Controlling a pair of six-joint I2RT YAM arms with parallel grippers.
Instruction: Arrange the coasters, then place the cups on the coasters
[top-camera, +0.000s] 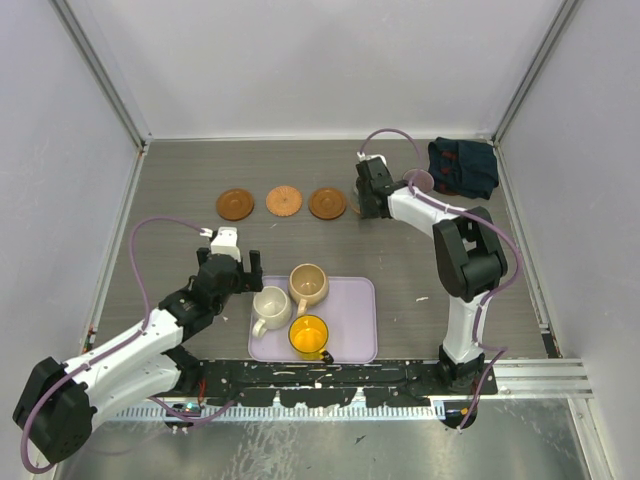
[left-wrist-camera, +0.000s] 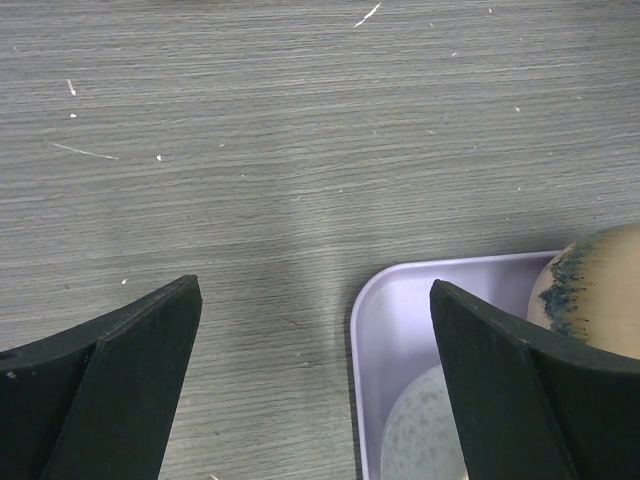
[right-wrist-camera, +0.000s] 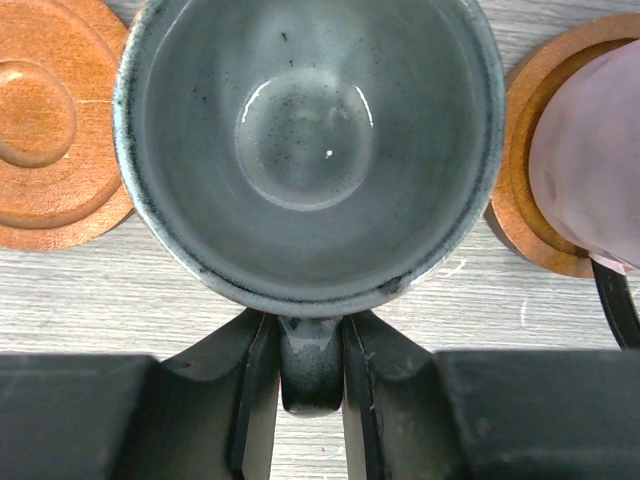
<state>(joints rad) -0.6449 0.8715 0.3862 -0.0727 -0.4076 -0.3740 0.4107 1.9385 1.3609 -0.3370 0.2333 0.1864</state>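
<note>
Three brown coasters (top-camera: 236, 204) (top-camera: 284, 202) (top-camera: 327, 203) lie in a row at the back. My right gripper (right-wrist-camera: 311, 345) is shut on the handle of the grey-green cup (right-wrist-camera: 310, 150), held upright between a bare coaster (right-wrist-camera: 50, 130) on its left and a coaster (right-wrist-camera: 520, 215) bearing the mauve cup (right-wrist-camera: 590, 160). What lies under the grey-green cup is hidden. On the lavender tray (top-camera: 350, 300) stand the cream-white cup (top-camera: 270, 305), the tan cup (top-camera: 309, 284) and the yellow cup (top-camera: 309, 336). My left gripper (left-wrist-camera: 315, 300) hangs open over the tray's far left corner (left-wrist-camera: 400, 290).
A dark folded cloth (top-camera: 462, 167) lies at the back right corner. White walls close in the table on three sides. The arm bases and a black rail run along the near edge.
</note>
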